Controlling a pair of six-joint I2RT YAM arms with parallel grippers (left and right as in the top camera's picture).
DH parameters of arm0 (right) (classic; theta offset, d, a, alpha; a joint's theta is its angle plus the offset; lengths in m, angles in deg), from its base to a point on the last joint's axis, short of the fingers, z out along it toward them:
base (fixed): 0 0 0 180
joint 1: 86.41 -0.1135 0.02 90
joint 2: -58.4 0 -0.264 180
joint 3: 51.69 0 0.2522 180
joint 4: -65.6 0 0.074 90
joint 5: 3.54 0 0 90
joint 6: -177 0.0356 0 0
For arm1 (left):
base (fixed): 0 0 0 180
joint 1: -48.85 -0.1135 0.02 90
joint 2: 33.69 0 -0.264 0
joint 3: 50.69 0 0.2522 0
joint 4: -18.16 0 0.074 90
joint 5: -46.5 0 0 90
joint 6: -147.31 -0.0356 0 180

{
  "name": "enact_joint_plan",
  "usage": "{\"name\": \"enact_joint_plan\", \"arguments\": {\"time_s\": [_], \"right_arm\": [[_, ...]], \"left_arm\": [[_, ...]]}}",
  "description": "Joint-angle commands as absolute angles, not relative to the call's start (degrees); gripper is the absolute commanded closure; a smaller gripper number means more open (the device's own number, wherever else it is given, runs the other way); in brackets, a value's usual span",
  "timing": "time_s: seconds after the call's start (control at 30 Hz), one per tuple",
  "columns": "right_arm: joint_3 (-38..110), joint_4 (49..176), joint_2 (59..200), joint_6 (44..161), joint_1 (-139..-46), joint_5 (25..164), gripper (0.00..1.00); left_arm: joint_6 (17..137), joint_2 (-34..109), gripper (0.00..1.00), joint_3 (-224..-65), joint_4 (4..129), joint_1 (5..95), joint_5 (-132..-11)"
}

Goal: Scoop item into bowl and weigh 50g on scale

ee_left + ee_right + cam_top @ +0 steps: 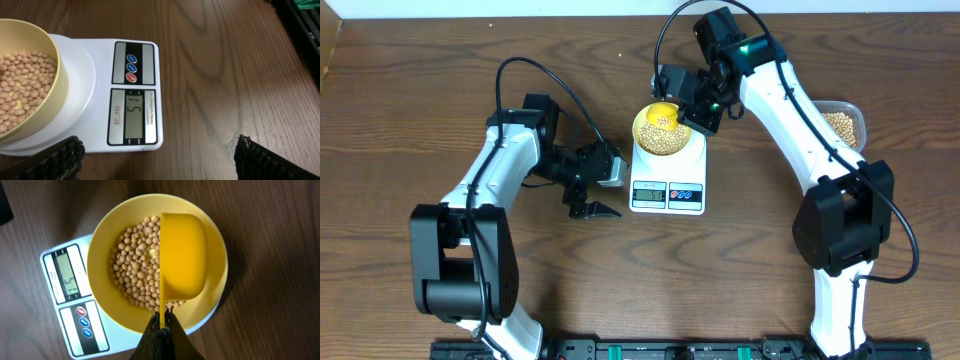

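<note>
Right pincer clamps the yellow scoop above the bowl of beans on the scale; left pincer gapes apart.

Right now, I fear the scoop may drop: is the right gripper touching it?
Touching. The right wrist view shows the right gripper closed on the handle of the scoop over the bowl.

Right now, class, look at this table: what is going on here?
The right arm's fingers are shut on the handle of a yellow plastic measuring scoop, tipped on its side over the small round pale-yellow bowl. That bowl sits on the white flat digital kitchen scale and holds small tan beans. The left arm's fingers are open, empty, beside the scale. A clear plastic tub holds more beans.
</note>
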State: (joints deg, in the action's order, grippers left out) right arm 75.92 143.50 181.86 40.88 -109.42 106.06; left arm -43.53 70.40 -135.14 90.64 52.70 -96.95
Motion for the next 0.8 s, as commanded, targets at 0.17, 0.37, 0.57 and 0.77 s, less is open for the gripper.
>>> {"name": "enact_joint_plan", "arguments": {"time_s": [0.17,0.37,0.57,0.77], "right_arm": [[71.87,141.81,181.01,36.96,-109.33,106.04,0.99],[70.43,142.36,181.01,37.03,-109.33,105.95,0.99],[70.43,145.88,180.99,36.96,-109.33,108.64,0.99],[70.45,148.61,180.99,34.01,-109.33,111.30,0.99]], "left_arm": [[-44.69,70.01,0.02,-134.79,91.01,52.55,-96.78],[-44.69,70.01,0.02,-134.79,91.01,52.55,-96.78],[-44.69,70.01,0.02,-134.79,91.01,52.55,-96.78],[-44.69,70.01,0.02,-134.79,91.01,52.55,-96.78]]}}
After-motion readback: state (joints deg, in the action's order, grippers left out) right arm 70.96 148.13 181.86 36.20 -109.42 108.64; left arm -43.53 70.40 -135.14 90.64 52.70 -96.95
